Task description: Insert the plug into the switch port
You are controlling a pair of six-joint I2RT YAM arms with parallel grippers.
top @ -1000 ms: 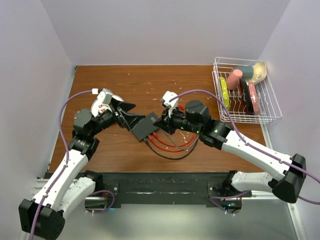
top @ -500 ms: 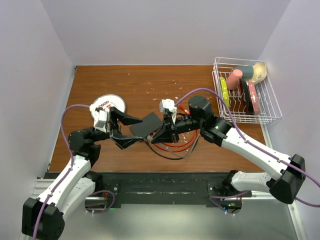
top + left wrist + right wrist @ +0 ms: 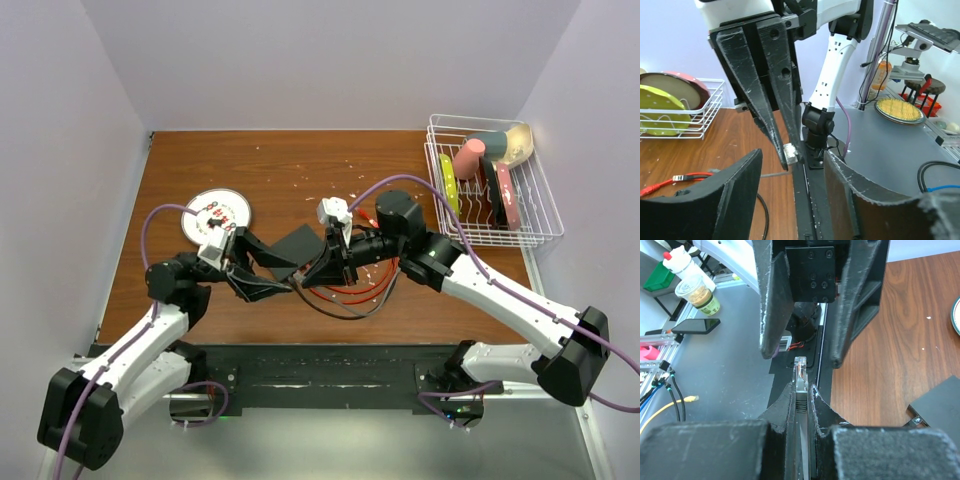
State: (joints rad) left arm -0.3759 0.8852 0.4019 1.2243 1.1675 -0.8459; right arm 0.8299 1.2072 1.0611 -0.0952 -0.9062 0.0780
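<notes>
The switch (image 3: 298, 245), a flat black box, lies on the brown table between the two grippers; one corner shows in the right wrist view (image 3: 938, 409). My right gripper (image 3: 318, 272) is shut on the clear plug (image 3: 800, 374), whose tip sticks out past the fingertips. The left wrist view shows that plug (image 3: 791, 152) pinched between the right fingers (image 3: 771, 95). My left gripper (image 3: 275, 270) is open and empty, facing the right gripper just left of the switch. Its jaws stand wide apart in its own view (image 3: 790, 200).
Red and grey cables (image 3: 345, 290) coil on the table under the right gripper. A round white plate with red dots (image 3: 218, 208) lies at the left. A white wire dish rack (image 3: 490, 180) with dishes stands at the back right. The black base rail (image 3: 320, 375) runs along the near edge.
My left arm has moved toward the near side, uncovering the white plate. My right gripper has shifted slightly left with the plug.
</notes>
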